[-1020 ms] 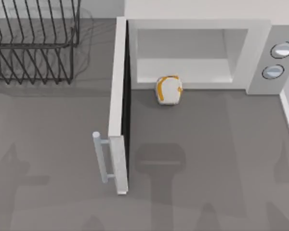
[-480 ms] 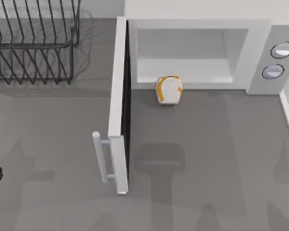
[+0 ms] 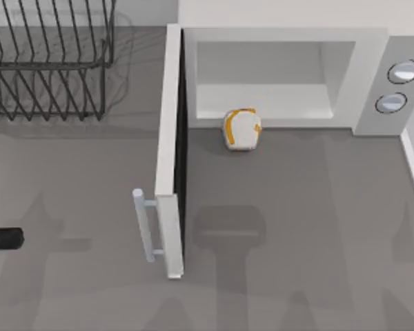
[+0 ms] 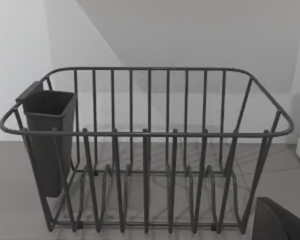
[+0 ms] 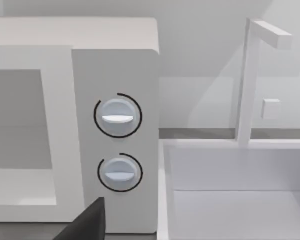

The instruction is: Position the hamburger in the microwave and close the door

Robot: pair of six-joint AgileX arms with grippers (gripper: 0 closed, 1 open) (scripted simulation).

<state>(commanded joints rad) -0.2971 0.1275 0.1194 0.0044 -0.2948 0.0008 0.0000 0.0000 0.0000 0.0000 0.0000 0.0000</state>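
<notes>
Hamburger sits on the desk, touching or just short of the front lip of the microwave, outside the cavity. The door stands wide open, its handle facing left. A dark part, probably the left arm, enters at the left edge; whether either arm's fingers are wide or narrow I cannot tell. A wire rack stands at the far left.

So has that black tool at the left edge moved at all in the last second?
Yes. The left arm's black tool has slid rightward into the top view, toward the open white door's pale metal bar handle.
</notes>
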